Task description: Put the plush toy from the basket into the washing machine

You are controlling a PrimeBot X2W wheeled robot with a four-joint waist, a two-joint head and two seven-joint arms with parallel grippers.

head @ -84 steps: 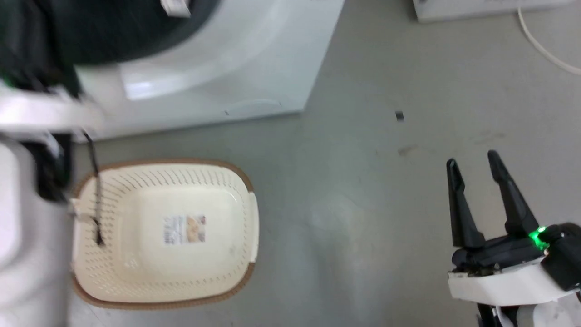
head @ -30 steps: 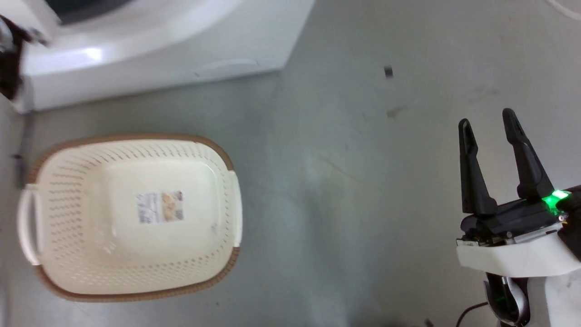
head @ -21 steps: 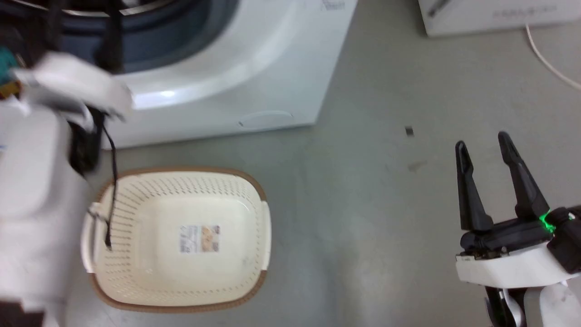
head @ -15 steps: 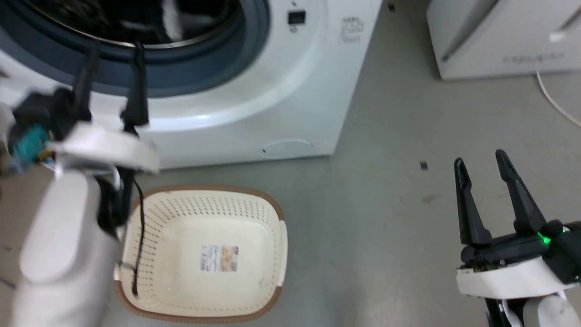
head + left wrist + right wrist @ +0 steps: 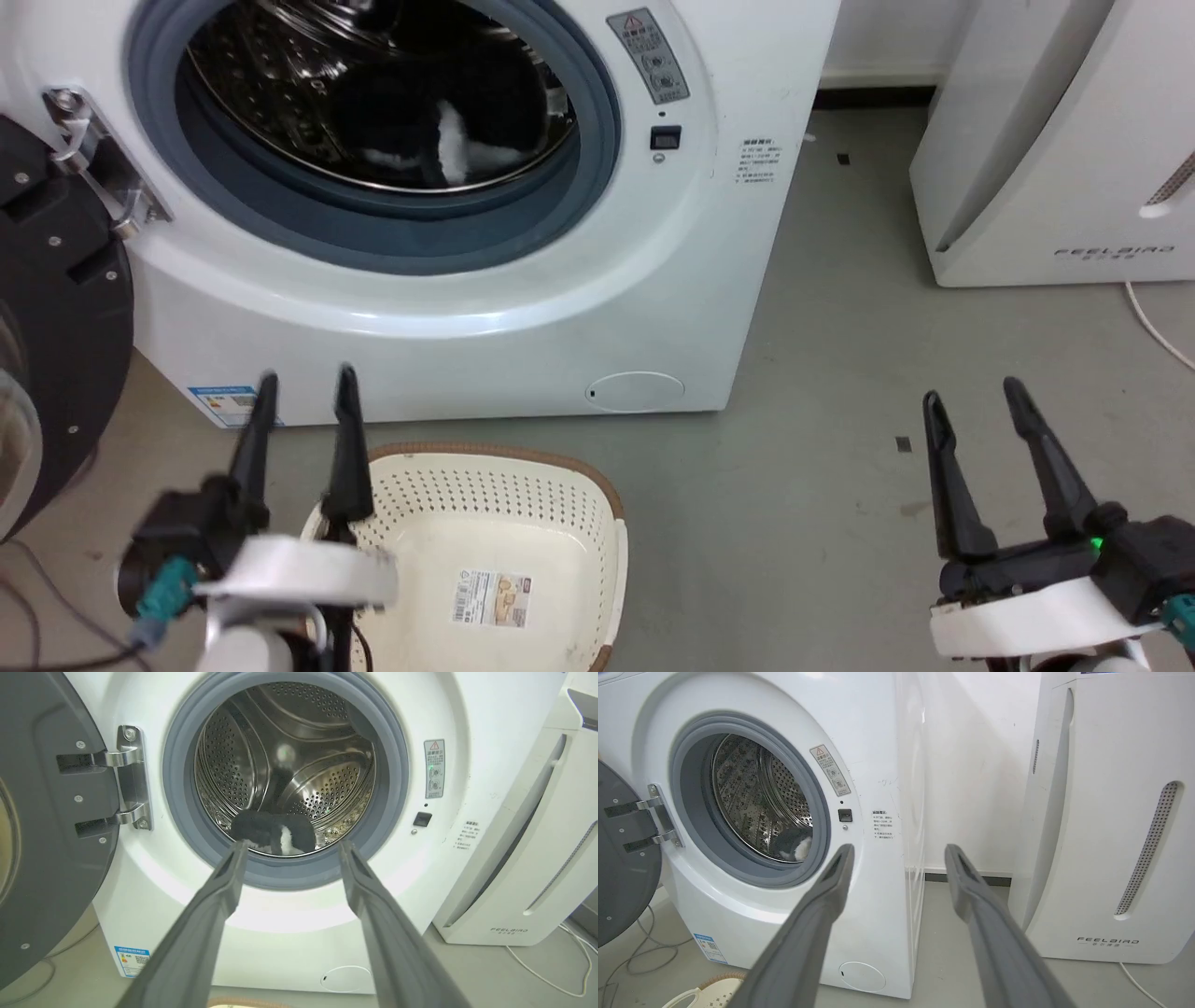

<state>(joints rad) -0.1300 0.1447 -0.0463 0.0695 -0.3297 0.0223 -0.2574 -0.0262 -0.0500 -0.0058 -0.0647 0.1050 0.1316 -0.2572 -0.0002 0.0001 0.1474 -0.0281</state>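
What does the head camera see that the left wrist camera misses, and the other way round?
Head view: the inside of the basket, empty but for its label, and the right gripper, open. Left wrist view: a straight look in to the drum's back wall. Both: the washer, its open door, the toy lying in the drum, and the left gripper, open and holding nothing.
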